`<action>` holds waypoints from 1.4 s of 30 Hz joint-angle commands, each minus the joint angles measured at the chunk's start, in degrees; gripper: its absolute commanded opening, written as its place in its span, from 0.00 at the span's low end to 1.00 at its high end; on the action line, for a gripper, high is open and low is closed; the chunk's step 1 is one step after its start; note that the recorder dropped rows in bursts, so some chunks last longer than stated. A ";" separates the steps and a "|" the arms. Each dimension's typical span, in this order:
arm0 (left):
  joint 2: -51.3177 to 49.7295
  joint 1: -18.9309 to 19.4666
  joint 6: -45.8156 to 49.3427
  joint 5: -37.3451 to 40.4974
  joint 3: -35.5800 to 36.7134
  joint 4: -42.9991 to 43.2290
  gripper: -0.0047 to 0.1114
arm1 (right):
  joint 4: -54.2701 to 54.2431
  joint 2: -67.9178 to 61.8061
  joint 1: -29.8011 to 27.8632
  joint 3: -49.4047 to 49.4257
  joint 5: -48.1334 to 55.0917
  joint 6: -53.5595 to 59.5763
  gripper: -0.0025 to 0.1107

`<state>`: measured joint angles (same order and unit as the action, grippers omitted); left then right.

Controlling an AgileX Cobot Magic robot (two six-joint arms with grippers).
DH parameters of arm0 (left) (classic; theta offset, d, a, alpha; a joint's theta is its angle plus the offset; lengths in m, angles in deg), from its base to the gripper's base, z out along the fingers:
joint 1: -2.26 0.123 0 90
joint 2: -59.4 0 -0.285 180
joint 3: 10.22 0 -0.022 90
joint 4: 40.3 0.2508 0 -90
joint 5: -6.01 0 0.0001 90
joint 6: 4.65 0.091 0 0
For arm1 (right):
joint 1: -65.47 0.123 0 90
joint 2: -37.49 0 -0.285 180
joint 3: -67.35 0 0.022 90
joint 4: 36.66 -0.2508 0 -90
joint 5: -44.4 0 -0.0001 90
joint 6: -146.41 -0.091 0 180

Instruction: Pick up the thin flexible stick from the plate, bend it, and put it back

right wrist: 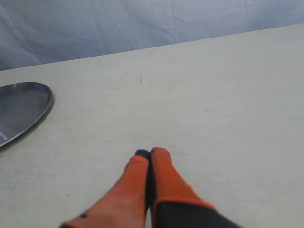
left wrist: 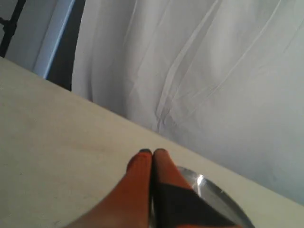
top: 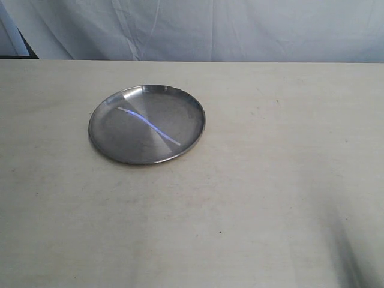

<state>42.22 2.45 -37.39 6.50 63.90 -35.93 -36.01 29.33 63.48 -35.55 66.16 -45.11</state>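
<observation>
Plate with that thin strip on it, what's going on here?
Nothing is being handled now. The thin flexible stick lies slantwise across the metal plate on the table. The left hand and the right hand are both shut and empty, neither touching the stick.

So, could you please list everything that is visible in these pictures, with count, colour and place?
round shallow silver-grey metal plate: one, silver-grey, on the table, left of the middle in the exterior view
thin translucent whitish plastic stick: one, whitish with a bluish glint, lying slantwise across the plate
pale beige table: one, beige, under everything
creased white cloth backdrop: one, white, behind the table's far edge
orange-fingered left gripper: one, orange and black, shut, empty, high above the table
orange-fingered right gripper: one, orange and black, shut, empty, over bare table
</observation>
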 commanded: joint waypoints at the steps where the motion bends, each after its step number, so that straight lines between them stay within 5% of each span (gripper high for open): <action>1: 4.18 0.15 1.85 1.65 3.09 6.38 0.04 | 0.10 0.37 -0.27 0.11 -0.53 -0.01 0.03; 5: 7.91 -0.12 1.85 13.70 3.09 8.65 0.04 | 0.10 0.37 -0.27 0.11 -0.53 -0.01 0.03; 42: 9.06 -0.11 1.85 13.01 3.09 9.59 0.04 | 0.10 0.37 -0.27 0.11 -0.68 -0.01 0.03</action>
<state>50.83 2.45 -35.70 19.40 66.87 -26.52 -36.01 29.33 63.48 -35.55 66.16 -45.11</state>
